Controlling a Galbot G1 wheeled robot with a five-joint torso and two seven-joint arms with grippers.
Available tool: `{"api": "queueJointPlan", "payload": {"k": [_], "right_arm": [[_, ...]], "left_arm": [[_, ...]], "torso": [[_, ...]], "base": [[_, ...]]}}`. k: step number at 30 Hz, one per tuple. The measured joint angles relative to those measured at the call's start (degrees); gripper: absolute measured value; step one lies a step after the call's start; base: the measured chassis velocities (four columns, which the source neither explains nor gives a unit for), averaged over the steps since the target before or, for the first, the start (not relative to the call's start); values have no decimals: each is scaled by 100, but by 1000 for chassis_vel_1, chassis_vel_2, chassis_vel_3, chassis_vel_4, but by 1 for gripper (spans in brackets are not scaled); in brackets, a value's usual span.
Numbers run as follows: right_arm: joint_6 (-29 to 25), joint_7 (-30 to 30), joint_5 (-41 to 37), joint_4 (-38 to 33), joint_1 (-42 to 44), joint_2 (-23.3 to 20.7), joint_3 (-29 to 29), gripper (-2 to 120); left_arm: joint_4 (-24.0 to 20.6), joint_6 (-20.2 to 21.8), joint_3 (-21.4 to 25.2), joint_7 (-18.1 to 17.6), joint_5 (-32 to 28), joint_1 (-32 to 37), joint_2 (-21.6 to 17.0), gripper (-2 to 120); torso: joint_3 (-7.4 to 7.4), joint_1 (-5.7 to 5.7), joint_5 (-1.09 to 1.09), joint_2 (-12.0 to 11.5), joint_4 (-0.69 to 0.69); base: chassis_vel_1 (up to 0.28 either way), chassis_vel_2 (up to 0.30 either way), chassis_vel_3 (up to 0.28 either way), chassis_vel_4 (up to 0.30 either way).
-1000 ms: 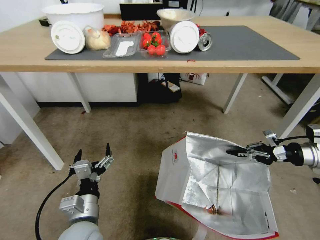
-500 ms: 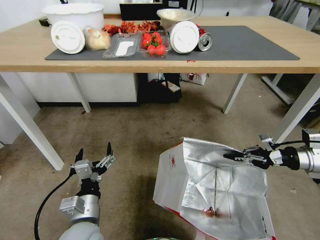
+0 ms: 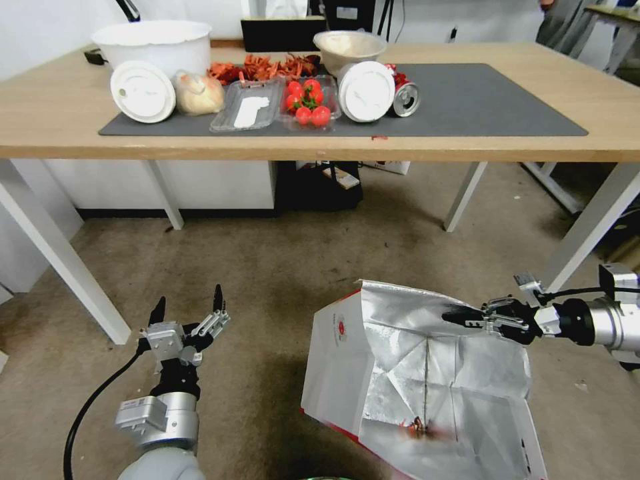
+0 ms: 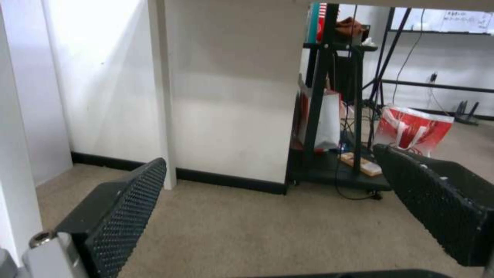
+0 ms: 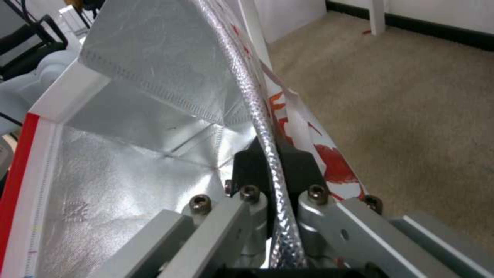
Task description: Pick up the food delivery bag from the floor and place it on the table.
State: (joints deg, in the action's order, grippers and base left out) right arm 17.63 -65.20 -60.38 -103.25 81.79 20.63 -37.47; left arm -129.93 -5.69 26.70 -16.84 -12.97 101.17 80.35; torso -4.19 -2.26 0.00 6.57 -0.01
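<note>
Looked like a light, floppy thing to handle: the food delivery bag (image 3: 413, 380), thin paper with crinkly foil lining, mouth gaping, probably near empty (just a small reddish scrap at the bottom). Sat low over the floor (image 3: 267, 267) in front of the worktop (image 3: 467, 143), lower end cut off by the frame, so couldn't tell if it was touching or hanging clear. Right hand (image 3: 467, 316) clamped shut on the top rim at the far right edge of the mouth. Judged that a one-sided pinch like that would let the bag swing and fold; rim likely to tear or slip if jerked. Strap handles or the stiffer folded corner seemed a safer hold.

Right wrist view gave what the head view couldn't: the foil rim (image 5: 257, 127) actually sandwiched between the two black pads (image 5: 243, 164). Left wrist view confirmed the left hand (image 4: 268, 193) wide open, holding nothing, parked low on the left.
</note>
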Motion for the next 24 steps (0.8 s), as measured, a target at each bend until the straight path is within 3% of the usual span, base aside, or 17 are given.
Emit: {"api": "queueJointPlan", "payload": {"k": [24], "right_arm": [[23,-61,-25,-62,18,-99,-23,0]], "left_arm": [[-15,-36,-4,19,28,14,36,100]], "torso": [[-454,-99,0,543,0]], "base": [[0,0,0,0]]}}
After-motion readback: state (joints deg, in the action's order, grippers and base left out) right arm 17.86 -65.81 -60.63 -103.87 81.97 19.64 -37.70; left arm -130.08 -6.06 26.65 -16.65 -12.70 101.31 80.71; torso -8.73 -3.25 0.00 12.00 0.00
